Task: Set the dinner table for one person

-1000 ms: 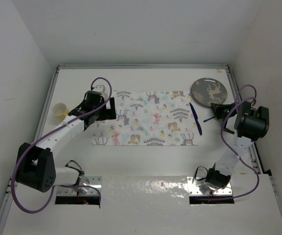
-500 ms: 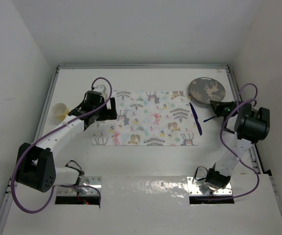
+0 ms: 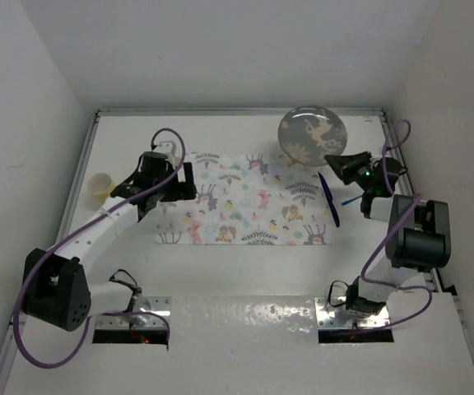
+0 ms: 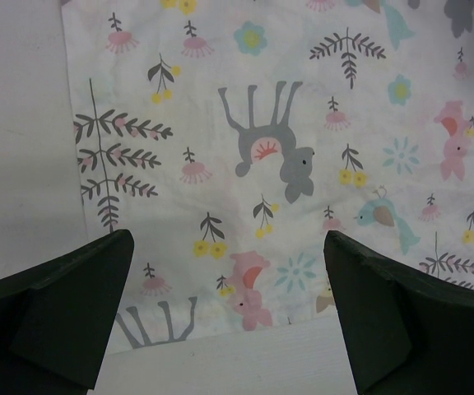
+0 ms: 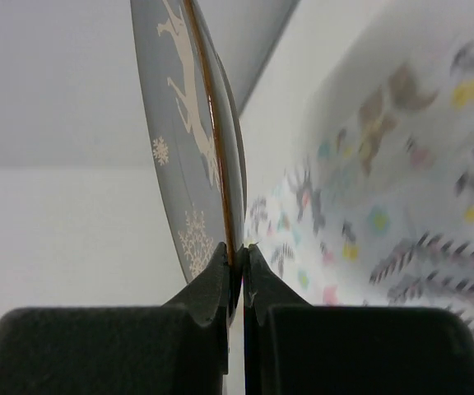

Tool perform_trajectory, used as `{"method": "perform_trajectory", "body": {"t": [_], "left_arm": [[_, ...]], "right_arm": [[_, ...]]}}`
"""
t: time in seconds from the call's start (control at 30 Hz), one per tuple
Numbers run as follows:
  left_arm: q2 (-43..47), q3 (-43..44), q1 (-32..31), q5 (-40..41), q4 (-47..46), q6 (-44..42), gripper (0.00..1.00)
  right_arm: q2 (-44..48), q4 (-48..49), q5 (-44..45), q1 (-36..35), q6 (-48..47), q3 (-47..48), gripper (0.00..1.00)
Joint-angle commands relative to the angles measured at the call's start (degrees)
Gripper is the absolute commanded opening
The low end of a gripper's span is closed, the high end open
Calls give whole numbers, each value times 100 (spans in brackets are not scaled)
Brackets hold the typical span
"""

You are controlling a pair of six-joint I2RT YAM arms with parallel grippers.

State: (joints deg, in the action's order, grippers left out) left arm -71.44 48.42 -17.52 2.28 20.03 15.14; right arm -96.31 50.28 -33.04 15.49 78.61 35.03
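The dinner table (image 3: 245, 267) is a large white tabletop with silver edge rails. A white placemat (image 3: 249, 202) printed with deer and leaves lies on it. My right gripper (image 3: 338, 164) is shut on the rim of a grey plate (image 3: 311, 135) with a white deer, held lifted and tilted over the mat's far right corner; the right wrist view shows the plate (image 5: 192, 140) edge-on between the fingers. My left gripper (image 3: 186, 183) is open and empty over the mat's left edge, mat (image 4: 303, 148) below it. A blue utensil (image 3: 328, 197) lies at the mat's right edge.
A small cream cup (image 3: 99, 188) stands on the table at the far left, beside the left arm. White walls close in the table on the left, back and right.
My right gripper has lifted the grey plate off the table at the back right and carried it up and to the left, tilting it. The left arm has barely moved.
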Motion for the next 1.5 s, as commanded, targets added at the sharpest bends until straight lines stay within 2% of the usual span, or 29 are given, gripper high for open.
{"method": "perform_trajectory", "body": {"t": [0.0, 0.23, 0.43, 1.0, 1.13, 1.17, 1.2, 1.27, 1.3, 1.43, 1.47], "left_arm": [[288, 211, 47, 53, 27, 86, 100], [534, 141, 56, 158, 378, 200, 100], [780, -8, 47, 246, 519, 227, 100], [1106, -246, 56, 325, 651, 315, 100], [1123, -281, 55, 325, 651, 332, 100], [1132, -281, 56, 325, 651, 341, 100], [1124, -298, 56, 325, 651, 341, 100], [1123, -298, 47, 334, 660, 367, 100], [1132, -290, 55, 325, 651, 376, 100], [1141, -220, 47, 343, 660, 437, 100], [1141, -185, 47, 369, 703, 472, 100]], "right_arm": [[569, 264, -528, -484, -240, -188, 0], [649, -211, -511, -1574, -627, -418, 0], [175, -125, -335, -2330, -856, -400, 0], [-1152, 500, -238, -2761, -1057, -320, 0], [-1223, 360, -142, -2761, -1330, -505, 15], [-1232, 333, -107, -2761, -1374, -558, 21], [-1223, 272, -80, -2761, -1479, -645, 31], [-1179, 106, -36, -2761, -1611, -716, 40], [-1153, 18, -19, -2744, -1742, -760, 47], [-837, -667, 183, -2691, -2217, -769, 57], [-636, -1156, 244, -2656, -2375, -734, 59]]}}
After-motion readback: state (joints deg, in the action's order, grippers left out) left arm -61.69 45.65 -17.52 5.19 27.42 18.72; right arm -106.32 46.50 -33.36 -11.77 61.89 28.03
